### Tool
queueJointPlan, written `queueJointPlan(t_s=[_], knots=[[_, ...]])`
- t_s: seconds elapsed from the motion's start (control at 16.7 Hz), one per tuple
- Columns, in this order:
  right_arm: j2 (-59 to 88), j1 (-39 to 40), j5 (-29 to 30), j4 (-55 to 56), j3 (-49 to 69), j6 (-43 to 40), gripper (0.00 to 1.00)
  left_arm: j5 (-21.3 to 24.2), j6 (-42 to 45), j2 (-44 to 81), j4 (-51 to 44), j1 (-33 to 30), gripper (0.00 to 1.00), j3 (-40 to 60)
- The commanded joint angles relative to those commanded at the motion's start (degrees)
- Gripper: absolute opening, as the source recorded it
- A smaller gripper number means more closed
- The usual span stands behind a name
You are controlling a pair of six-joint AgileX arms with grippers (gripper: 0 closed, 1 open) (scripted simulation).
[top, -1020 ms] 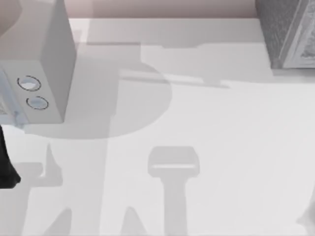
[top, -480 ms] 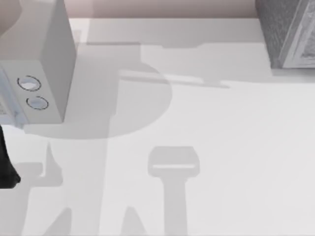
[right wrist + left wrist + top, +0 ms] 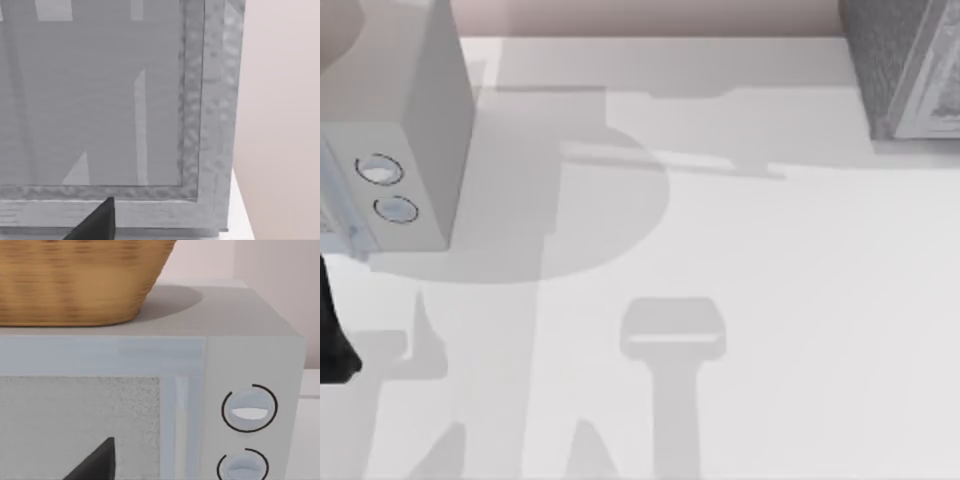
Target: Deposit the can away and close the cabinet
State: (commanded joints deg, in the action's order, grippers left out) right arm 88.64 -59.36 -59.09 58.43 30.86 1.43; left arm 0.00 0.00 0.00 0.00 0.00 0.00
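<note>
Fingers first: a single dark fingertip (image 3: 97,462) pokes up in the left wrist view and another (image 3: 97,220) in the right, and I cannot tell whether either pair is spread or pressed together. The left gripper (image 3: 95,465) hangs in front of the pale box (image 3: 415,110) at the table's (image 3: 770,330) left, facing its dials (image 3: 249,408), with a basket (image 3: 70,280) on top. The left arm (image 3: 332,330) sits at the left edge. The right gripper (image 3: 95,225) is close up to the cabinet (image 3: 900,60) in the far right corner, looking at its door (image 3: 100,100). Where the can is, I cannot tell.

My read: the can should be light, thin-walled, smooth and easy to dent, so grip it across the middle from the side, gently. The door looks stiff. Push on the frame's free edge.
</note>
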Motion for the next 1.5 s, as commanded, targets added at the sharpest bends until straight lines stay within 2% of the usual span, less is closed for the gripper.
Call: queueJointPlan(t_s=[0.24, 0.6, 1.02, 1.26, 1.5], knots=[[-1.0, -1.0, -0.9, -14.7, 13.7, -0.2, 1.0, 0.0, 0.0, 0.0, 0.0, 0.0, 1.0, 0.0], [-4.4, -1.3, -1.6, -42.4, 38.1, -0.2, 1.0, 0.0, 0.0, 0.0, 0.0, 0.0, 1.0, 0.0], [-9.9, -1.1, -0.5, -72.4, 62.4, -0.3, 1.0, 0.0, 0.0, 0.0, 0.0, 0.0, 1.0, 0.0], [-11.8, -0.4, -0.1, -80.3, 68.5, -0.3, 1.0, 0.0, 0.0, 0.0, 0.0, 0.0, 1.0, 0.0], [-11.9, -0.3, -0.2, -80.8, 68.9, -0.2, 1.0, 0.0, 0.0, 0.0, 0.0, 0.0, 1.0, 0.0]])
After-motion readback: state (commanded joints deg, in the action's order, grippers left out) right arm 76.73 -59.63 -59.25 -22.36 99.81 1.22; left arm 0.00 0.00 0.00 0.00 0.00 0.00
